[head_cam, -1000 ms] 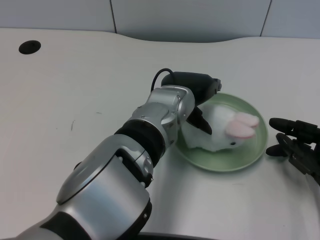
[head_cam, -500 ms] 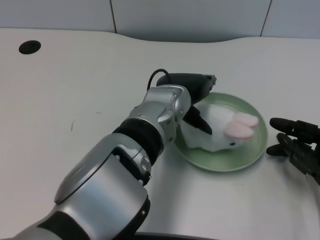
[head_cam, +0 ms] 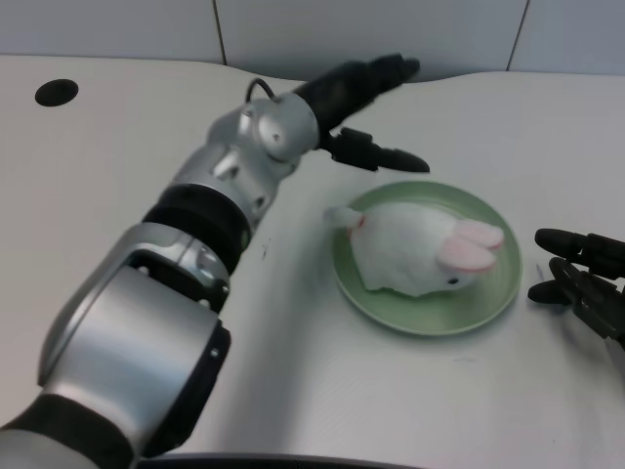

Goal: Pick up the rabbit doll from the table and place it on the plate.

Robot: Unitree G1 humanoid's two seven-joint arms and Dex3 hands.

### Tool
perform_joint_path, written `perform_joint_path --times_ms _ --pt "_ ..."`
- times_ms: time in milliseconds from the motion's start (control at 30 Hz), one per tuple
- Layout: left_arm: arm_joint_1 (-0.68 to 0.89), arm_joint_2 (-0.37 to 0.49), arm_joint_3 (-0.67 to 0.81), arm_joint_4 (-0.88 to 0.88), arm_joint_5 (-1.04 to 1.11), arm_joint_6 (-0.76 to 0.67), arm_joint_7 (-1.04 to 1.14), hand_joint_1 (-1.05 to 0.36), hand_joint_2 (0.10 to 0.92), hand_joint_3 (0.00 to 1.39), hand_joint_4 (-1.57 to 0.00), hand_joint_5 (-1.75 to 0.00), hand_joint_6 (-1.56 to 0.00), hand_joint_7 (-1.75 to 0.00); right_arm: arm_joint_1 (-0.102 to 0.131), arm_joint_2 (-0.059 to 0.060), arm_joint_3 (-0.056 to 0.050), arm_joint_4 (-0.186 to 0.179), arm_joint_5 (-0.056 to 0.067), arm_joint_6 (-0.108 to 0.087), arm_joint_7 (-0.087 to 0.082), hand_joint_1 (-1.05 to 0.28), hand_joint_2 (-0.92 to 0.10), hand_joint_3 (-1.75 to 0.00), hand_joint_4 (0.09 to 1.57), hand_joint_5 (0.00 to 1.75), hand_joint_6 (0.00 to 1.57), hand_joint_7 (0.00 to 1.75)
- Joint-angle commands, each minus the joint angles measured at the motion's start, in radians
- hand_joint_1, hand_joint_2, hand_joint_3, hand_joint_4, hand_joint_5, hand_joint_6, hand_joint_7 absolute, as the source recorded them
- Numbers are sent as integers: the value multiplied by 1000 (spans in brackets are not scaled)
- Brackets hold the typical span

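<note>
Fingers of the left hand (head_cam: 363, 103) are spread and hold nothing; the hand hangs above the table (head_cam: 117, 176), beyond the far left edge of the plate (head_cam: 422, 322), apart from everything on it. One finger points right over the plate's far rim without touching it, and the others reach toward the far wall. That empty, splayed pose, clear of the doll, reads as a hand with its load released, so I judge the placing step done.

Nearer and to the right, the rabbit doll (head_cam: 405, 256) lies on its side inside the green plate, its pink ears toward the right rim and its small tail just at the left rim. Its body rests wholly within the dish, which suits the task: the soft toy needs no support and should lie where it is. A slight risk is the tail end, close to the edge, catching a finger if the arm swings low across it.

Farther right, the right hand (head_cam: 584, 278) waits on the table just beside the plate, idle. A dark round hole (head_cam: 55, 93) sits in the table's far left.
</note>
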Motion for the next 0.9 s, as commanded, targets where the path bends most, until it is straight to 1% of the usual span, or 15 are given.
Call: perform_joint_path --times_ms 33,133,233,267,367,500,533,567,600,633,667,700,733,867,900 --pt "43 43 52 -22 -63 -36 -66 -847 921 214 -57 -36 -61 -27 -11 -24 -9 12 6 -3 4 -406 -921 -268 728 879 968 5" --pt "87 79 87 -46 -108 -58 -107 -806 921 285 -85 -55 -98 -39 -16 -27 -11 17 10 1 9 -405 -921 -270 727 878 968 4" --pt "95 85 90 -56 -116 -59 -116 -798 921 305 -91 -60 -106 -40 -18 -27 -12 19 11 1 10 -406 -921 -269 726 878 969 5" --pt "164 114 129 -91 -165 -99 -143 -780 921 317 -116 -75 -120 -44 -21 -29 -15 23 16 6 17 -407 -921 -268 725 879 971 6" --pt "297 160 201 -175 -257 -154 -189 -708 921 352 -223 -140 -188 -63 -30 -31 -21 31 22 19 23 -413 -921 -257 718 887 982 11" --pt "387 175 229 -273 -305 -149 -208 -674 921 355 -285 -180 -239 -75 -35 -35 -27 44 22 8 37 -407 -921 -256 713 901 982 11" --pt "393 176 228 -284 -307 -143 -210 -672 921 356 -288 -183 -244 -74 -35 -35 -28 45 22 7 38 -407 -921 -256 711 904 982 11" --pt "469 172 267 -344 -355 -119 -196 -671 921 356 -289 -184 -245 -74 -36 -37 -27 46 18 5 34 -407 -921 -256 711 905 982 11" --pt "539 167 305 -407 -401 -72 -179 -568 921 270 -300 -829 -361 -479 -36 -38 -26 46 15 5 31 -407 -921 -259 708 906 975 7" --pt "591 164 330 -462 -435 -31 -167 -505 921 196 -246 -1301 -309 -921 -37 -39 -26 46 13 6 29 -406 -921 -261 706 907 971 5" --pt "625 162 343 -507 -455 5 -158 -484 921 171 -225 -1465 -282 -1088 -37 -40 -26 46 12 6 28 -406 -921 -262 706 907 969 4" --pt "660 163 352 -557 -473 52 -153 -473 921 158 -214 -1549 -267 -1175 -40 -42 -27 49 12 8 29 -405 -921 -263 705 907 968 3" --pt "687 166 357 -599 -485 89 -149 -451 921 173 -173 -1666 -205 -1343 -42 -44 -28 51 12 9 30 -411 -921 -260 705 908 975 7" --pt "779 184 364 -717 -504 182 -149 -455 921 230 -180 -1742 -120 -1532 -48 -50 -31 59 11 13 30 -409 -921 -256 700 907 981 10" --pt "805 191 370 -731 -510 197 -154 -457 921 238 -183 -1744 -112 -1550 -51 -50 -33 61 14 18 32 -407 -921 -258 699 907 981 10"
